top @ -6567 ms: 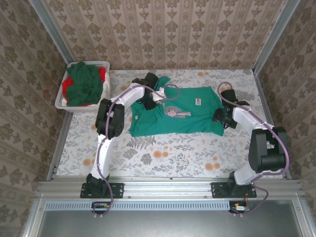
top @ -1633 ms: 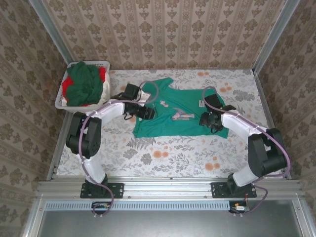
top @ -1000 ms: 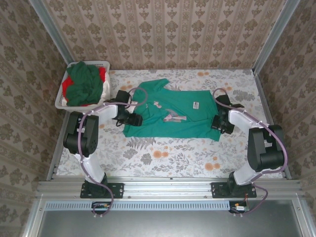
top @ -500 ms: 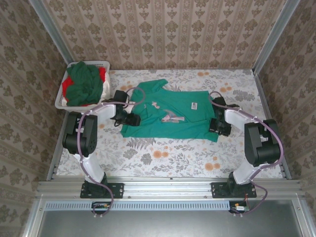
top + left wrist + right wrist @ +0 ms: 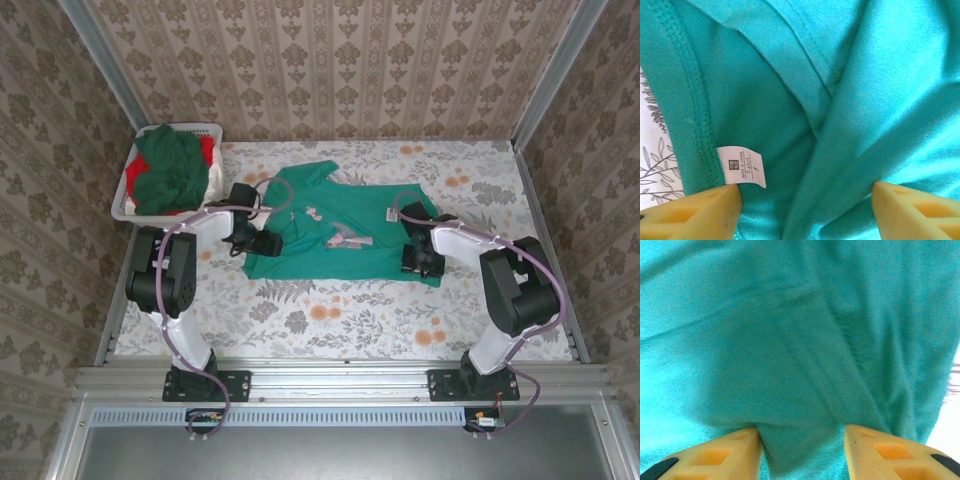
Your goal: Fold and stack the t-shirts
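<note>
The soft, floppy teal t-shirt (image 5: 320, 255) lies spread in the middle of the surface (image 5: 330, 320), so pinch its edges; your left jaws stand wide open by the tag (image 5: 742, 167), your right jaws sit half open round a fold, and I cannot tell if they hold it.

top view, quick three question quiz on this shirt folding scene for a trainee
1. True or false: the left gripper and right gripper are at opposite ends of the teal t-shirt.
2. Where does the laundry basket stand? A far left; B far right; C near edge.
3. What small white thing is sewn on the shirt beside the left gripper's finger?
Key: 1 true; 2 A; 3 the label.
</note>
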Controlling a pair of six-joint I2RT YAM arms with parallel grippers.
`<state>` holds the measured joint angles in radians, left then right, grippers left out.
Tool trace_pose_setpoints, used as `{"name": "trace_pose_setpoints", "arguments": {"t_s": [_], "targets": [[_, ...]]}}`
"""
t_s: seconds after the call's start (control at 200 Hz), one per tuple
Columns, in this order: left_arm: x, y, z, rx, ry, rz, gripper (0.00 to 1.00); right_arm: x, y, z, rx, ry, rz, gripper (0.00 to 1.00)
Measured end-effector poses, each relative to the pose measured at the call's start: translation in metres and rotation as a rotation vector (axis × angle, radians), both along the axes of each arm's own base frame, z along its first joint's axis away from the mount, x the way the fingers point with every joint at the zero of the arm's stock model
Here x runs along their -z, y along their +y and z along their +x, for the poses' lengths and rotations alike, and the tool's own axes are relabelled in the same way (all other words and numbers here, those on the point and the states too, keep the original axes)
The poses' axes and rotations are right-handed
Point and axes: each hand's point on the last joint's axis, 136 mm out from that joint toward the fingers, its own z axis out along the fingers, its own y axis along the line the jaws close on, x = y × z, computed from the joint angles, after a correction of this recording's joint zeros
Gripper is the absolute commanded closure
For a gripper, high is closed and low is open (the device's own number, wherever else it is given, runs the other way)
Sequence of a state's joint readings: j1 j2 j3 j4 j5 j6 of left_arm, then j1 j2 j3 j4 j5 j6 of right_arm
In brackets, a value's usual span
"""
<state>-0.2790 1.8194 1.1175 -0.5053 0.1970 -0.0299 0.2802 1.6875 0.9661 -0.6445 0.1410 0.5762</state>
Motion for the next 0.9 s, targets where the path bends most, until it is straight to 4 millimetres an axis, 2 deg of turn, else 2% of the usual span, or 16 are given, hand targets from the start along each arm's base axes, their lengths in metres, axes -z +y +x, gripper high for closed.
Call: {"name": "trace_pose_setpoints", "arguments": {"t_s": [0.08, 0.16, 0.24, 0.365, 0.46, 0.56, 0.62, 0.675, 0.77, 0.9], "targets": [[0.0, 0.003, 0.0, -0.007, 0.003, 0.002, 0.28, 0.001, -0.018, 0.001, 0.061, 0.008, 0.01, 0.5], [0.0, 0.005, 0.001, -0.009, 0.003, 0.002, 0.28, 0.001, -0.027, 0.002, 0.093, 0.012, 0.035, 0.46], [0.0, 0.006, 0.0, -0.008, 0.005, -0.001, 0.28, 0.001, -0.026, 0.001, 0.088, 0.009, 0.073, 0.4], [0.0, 0.007, 0.001, -0.012, 0.005, -0.001, 0.28, -0.006, -0.011, -0.004, 0.045, 0.001, 0.16, 0.36], [-0.002, 0.009, 0.0, -0.016, 0.008, -0.004, 0.25, -0.024, -0.003, 0.0, 0.008, -0.042, 0.19, 0.34], [-0.009, 0.009, -0.005, -0.015, 0.012, -0.006, 0.23, -0.056, 0.005, 0.015, -0.031, -0.124, 0.208, 0.34], [-0.02, 0.008, -0.006, -0.011, -0.011, -0.016, 0.22, -0.072, 0.014, 0.025, -0.062, -0.176, 0.217, 0.34], [-0.034, 0.005, -0.006, -0.006, -0.049, -0.027, 0.21, -0.08, 0.024, 0.03, -0.092, -0.206, 0.225, 0.34], [-0.06, -0.005, -0.007, 0.012, -0.119, -0.047, 0.2, -0.075, 0.035, 0.03, -0.123, -0.201, 0.228, 0.35], [-0.078, -0.041, -0.015, 0.095, -0.186, -0.083, 0.19, -0.042, 0.036, 0.032, -0.117, -0.125, 0.197, 0.36]]}}
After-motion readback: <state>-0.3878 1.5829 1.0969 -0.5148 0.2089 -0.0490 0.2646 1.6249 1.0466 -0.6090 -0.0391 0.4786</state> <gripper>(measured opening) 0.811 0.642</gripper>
